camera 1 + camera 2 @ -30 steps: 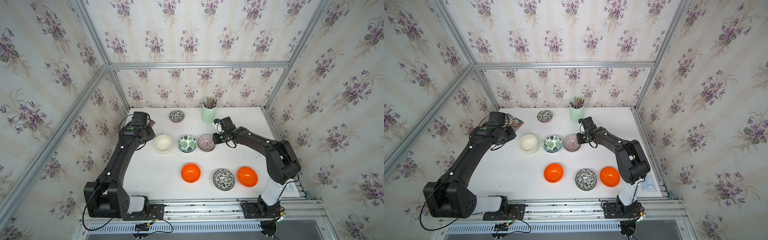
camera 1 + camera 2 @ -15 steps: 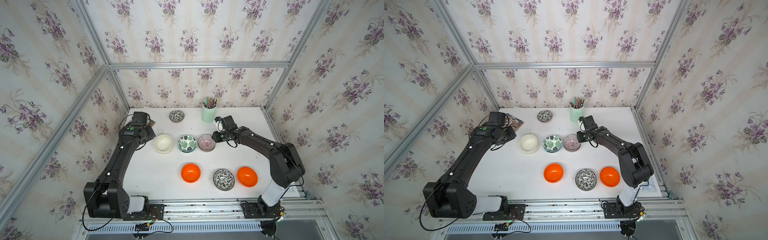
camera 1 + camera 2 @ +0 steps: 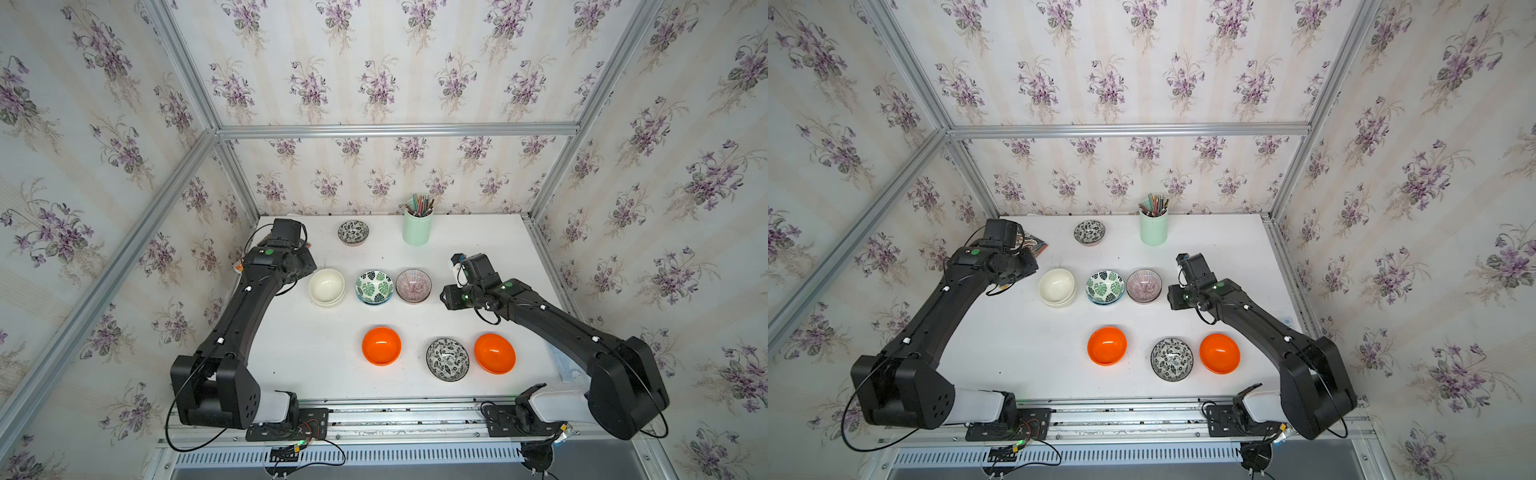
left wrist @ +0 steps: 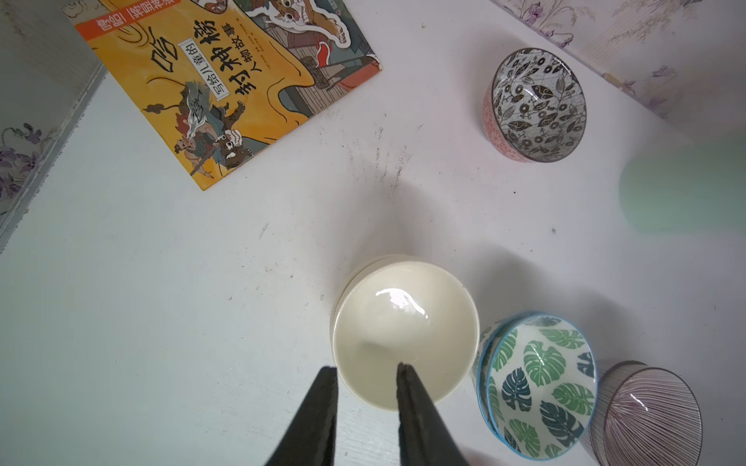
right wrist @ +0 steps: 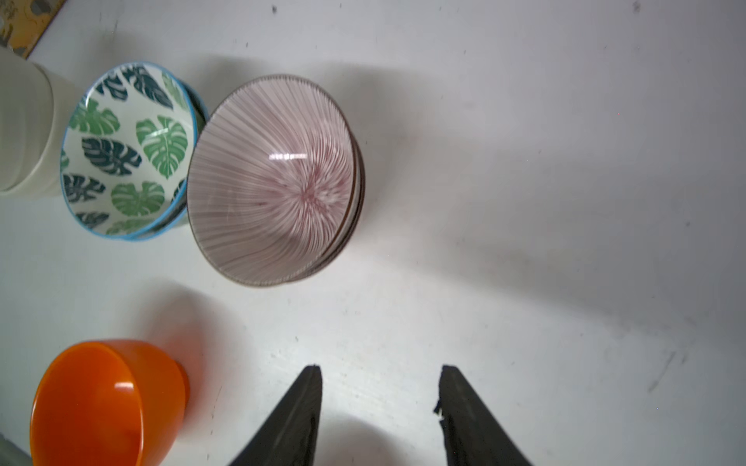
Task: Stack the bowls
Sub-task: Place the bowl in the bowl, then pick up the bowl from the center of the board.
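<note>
right gripper (image 5: 381,369) jaws apart, empty, beside the striped stack (image 5: 274,177). left gripper (image 4: 365,369) slightly apart, hovers high, left of the cream stack (image 4: 403,331), no clamp seen. orange bowl (image 3: 494,353) sits just beside floral bowl (image 3: 447,359): a rim pinch there likely nudges the neighbour; glossy wall may slip.

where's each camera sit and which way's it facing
Both top views: high over the front edge, looking down at the table; left arm and right arm show whole.
Left wrist: on the left arm, looking past the left end effector at the cream bowls.
Right wrist: on the right arm, looking past the open right end effector at the purple striped bowls.
Shared: both wrist views show the leaf bowls.
</note>
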Tool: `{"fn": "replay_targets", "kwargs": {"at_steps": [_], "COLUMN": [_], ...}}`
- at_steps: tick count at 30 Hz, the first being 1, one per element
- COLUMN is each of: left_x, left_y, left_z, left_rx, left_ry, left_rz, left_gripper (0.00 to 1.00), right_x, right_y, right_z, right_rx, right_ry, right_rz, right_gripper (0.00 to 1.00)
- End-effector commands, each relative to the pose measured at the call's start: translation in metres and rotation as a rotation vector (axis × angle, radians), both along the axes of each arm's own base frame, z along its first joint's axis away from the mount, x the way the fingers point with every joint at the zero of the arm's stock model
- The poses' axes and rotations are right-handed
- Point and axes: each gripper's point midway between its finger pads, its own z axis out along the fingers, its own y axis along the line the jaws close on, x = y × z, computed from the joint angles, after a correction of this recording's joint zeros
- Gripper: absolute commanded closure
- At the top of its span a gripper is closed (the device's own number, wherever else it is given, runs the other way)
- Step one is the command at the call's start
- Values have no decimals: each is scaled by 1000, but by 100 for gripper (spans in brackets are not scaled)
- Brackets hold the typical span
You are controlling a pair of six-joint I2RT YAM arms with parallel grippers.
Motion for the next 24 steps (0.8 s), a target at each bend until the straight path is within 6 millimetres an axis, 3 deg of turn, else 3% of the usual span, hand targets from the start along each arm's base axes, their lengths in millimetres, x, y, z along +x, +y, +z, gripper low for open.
{"fn": "replay_targets", "kwargs": {"at_steps": [1,9,24], "left_x": [8,14,32], "left_y": [-8,-15,-25], "left_z": [-4,-9,-8], "left_rx": [-15,-20,-62], "left_ry": [2,6,-8], "left_rz": [-27,-55,-82], "left_gripper": [70,70,69], "right_x": [-30,-80,-104], "right_y": [9,15,-11], "right_z": [-8,-30,-44], "right_rx": [0,-95,-168], "right_ry": [62,146,197], "right_rz": [21,22,-80], "right_gripper": [47,38,37]}}
